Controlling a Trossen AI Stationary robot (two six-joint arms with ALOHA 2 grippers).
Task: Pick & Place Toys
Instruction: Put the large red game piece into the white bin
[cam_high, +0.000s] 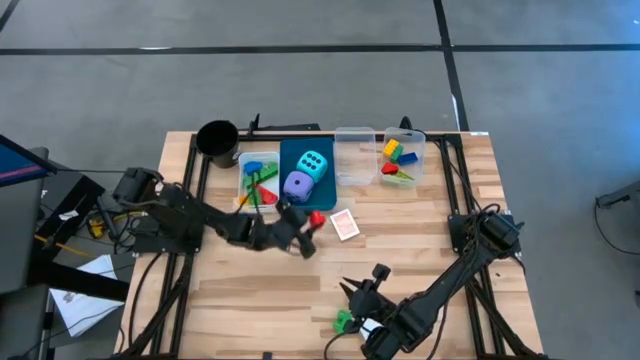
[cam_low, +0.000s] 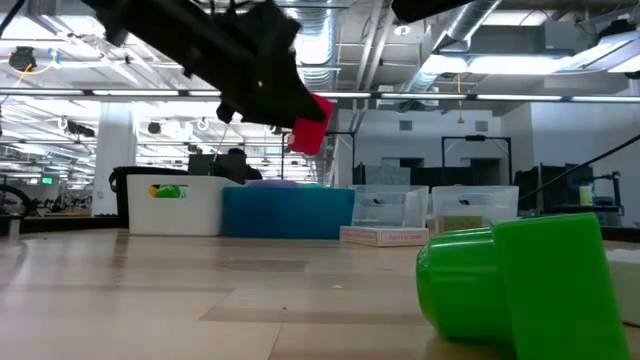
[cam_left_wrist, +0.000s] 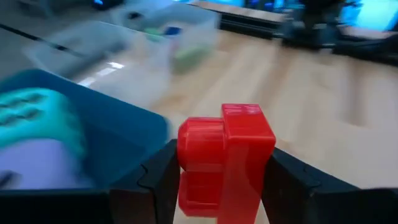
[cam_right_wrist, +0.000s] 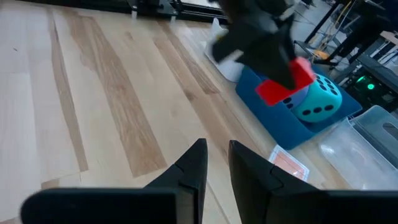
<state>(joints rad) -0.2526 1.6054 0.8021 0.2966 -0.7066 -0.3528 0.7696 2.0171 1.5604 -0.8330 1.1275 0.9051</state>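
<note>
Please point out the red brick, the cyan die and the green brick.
red brick (cam_left_wrist: 225, 158), left wrist view, front face between the fingers.
cyan die (cam_high: 313, 164), high view, top face.
green brick (cam_low: 520, 280), low view, its side.

We can make out small pieces inside the white bin (cam_high: 256, 172) beside the blue bin (cam_high: 296, 153); the left arm hides some. In the left wrist view the clear bins (cam_left_wrist: 163, 34) beyond the blue bin are blurred. The green brick (cam_low: 520, 281) is cut off by the low view's right edge.
</note>
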